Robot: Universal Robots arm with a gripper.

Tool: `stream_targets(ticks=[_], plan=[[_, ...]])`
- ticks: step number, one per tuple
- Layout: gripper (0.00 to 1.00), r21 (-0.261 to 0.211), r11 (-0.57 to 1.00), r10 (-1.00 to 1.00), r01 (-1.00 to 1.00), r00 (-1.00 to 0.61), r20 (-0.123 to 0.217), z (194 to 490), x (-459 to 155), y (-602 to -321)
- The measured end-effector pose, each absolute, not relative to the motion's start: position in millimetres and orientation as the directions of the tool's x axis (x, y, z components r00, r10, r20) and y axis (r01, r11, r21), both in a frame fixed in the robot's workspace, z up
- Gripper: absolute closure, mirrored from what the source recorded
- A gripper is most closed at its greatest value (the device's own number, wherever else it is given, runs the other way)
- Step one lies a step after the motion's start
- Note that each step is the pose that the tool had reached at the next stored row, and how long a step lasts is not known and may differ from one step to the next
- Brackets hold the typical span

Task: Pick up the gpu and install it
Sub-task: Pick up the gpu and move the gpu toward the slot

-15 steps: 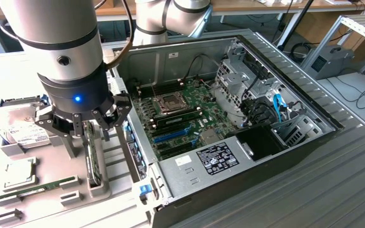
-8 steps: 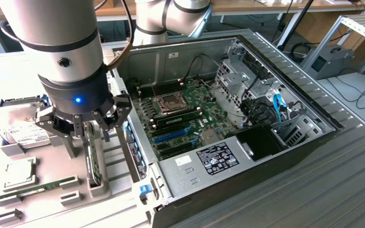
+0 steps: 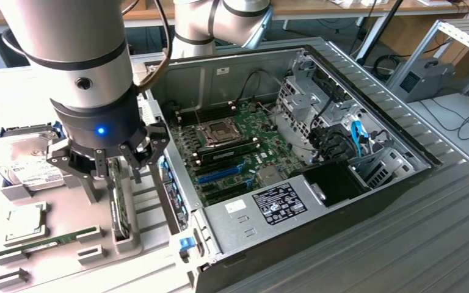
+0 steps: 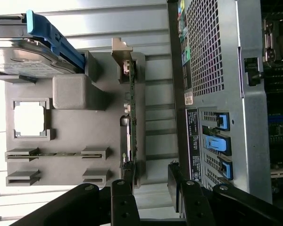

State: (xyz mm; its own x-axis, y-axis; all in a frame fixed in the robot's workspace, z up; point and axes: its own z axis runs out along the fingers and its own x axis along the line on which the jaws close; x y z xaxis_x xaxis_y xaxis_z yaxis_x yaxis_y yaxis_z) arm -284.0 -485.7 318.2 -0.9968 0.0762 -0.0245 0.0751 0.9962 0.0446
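The gpu [image 3: 119, 210] stands on its long edge in a slot of the grey parts tray [image 3: 132, 241], beside the open computer case [image 3: 332, 195]. My gripper [image 3: 123, 166] hangs open just above the card's upper end, with nothing held. In the wrist view the gpu [image 4: 131, 117] runs as a thin dark edge, with its silver bracket [image 4: 121, 51] at the far end. My gripper [image 4: 151, 184] straddles the card's near end. One of the black fingers [image 4: 126, 181] sits right at the card, the other stands apart toward the case.
On the tray [image 4: 85, 136] lie a hard drive [image 3: 27, 162] with a blue carrier [image 4: 56, 40], a CPU [image 3: 27, 223] and a green memory stick [image 3: 47, 241]. Inside the case the motherboard [image 3: 234, 146] shows blue expansion slots [image 3: 218, 174]. The case wall [image 4: 212, 70] rises close beside the card.
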Motion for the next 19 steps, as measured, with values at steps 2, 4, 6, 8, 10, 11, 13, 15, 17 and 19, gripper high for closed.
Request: stream_targets(ticks=[2, 4, 6, 8, 10, 11, 13, 15, 17, 19], plan=[[0.58, 0.045, 0.996, 0.076, 0.075, -0.997, -0.024, 317.4, -284.1, -485.7], [0.58, 0.045, 0.996, 0.076, 0.075, -0.997, -0.024, 316.6, -284.1, -485.7], [0.58, 0.045, 0.996, 0.076, 0.075, -0.997, -0.024, 316.0, -284.1, -485.7], [0.58, 0.045, 0.996, 0.076, 0.075, -0.997, -0.024, 315.1, -284.1, -485.7], [0.58, 0.045, 0.996, 0.076, 0.075, -0.997, -0.024, 314.3, -284.1, -485.7], [0.58, 0.045, 0.996, 0.076, 0.075, -0.997, -0.024, 314.0, -284.1, -485.7], [0.58, 0.044, 0.996, 0.076, 0.075, -0.997, -0.024, 313.4, -284.1, -485.8], [0.58, 0.045, 0.996, 0.076, 0.075, -0.997, -0.024, 312.7, -284.1, -485.7], [0.58, 0.045, 0.996, 0.076, 0.075, -0.997, -0.024, 312.1, -284.0, -485.8], [0.58, 0.045, 0.996, 0.076, 0.075, -0.997, -0.024, 311.4, -284.1, -485.7]])
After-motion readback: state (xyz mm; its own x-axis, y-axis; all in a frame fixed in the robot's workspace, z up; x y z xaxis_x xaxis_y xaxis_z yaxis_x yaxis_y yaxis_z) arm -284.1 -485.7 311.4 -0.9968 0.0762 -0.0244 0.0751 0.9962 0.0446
